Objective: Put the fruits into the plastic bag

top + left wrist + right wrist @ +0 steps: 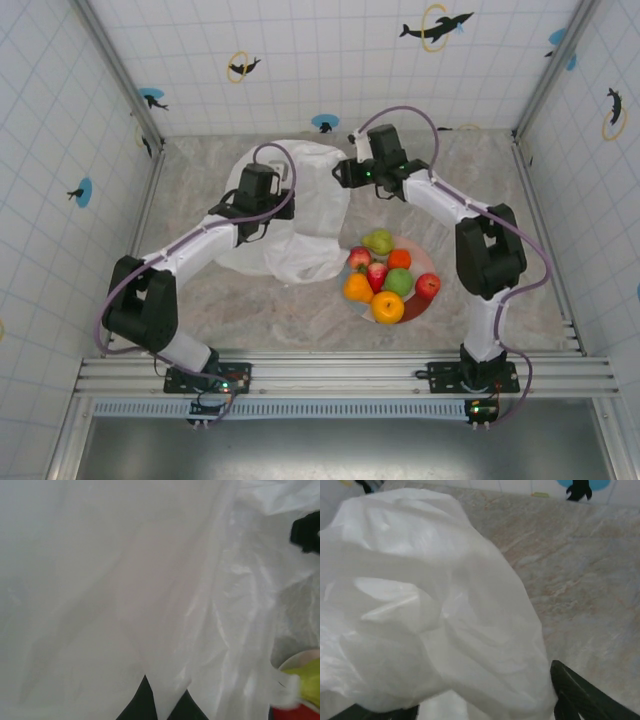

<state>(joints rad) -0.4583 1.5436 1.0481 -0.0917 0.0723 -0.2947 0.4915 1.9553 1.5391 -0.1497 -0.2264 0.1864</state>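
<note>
The plastic bag [100,580] presses right up against the left wrist camera, thin white film in long creases. It lies crumpled on the marbled table [500,180], and both grippers are at it.

The left arm [190,250] folds out to the left at its elbow. Its forearm then runs far and right, so the wrist sits over the bag's left half. The left gripper [164,702] is closed, with a pleat of the bag's film pinched between its two dark fingers [140,707].

The right arm [485,265] rises from its base to a high elbow. Its forearm then slants far and left to the bag's far right edge. The right gripper [475,700] has its fingers [580,695] spread wide. A rumpled bulge of the bag swells between them and beyond them, and nothing is clamped. Bare table lies to the right of those fingers.

The round plate [425,262] sits just beside the bag. It is to the right of the left fingers, and on the near side of the right fingers, toward the arm bases. All the fruits [399,282] are on it, eight in a heap, none in the bag:
- two oranges [387,306] on the near side
- two red apples [428,286]
- a green apple [401,280] in the middle
- a yellow-green pear [377,241] at the far edge, closest to the right fingers
- a smaller orange fruit [399,258]
- a strawberry [377,274]
</note>
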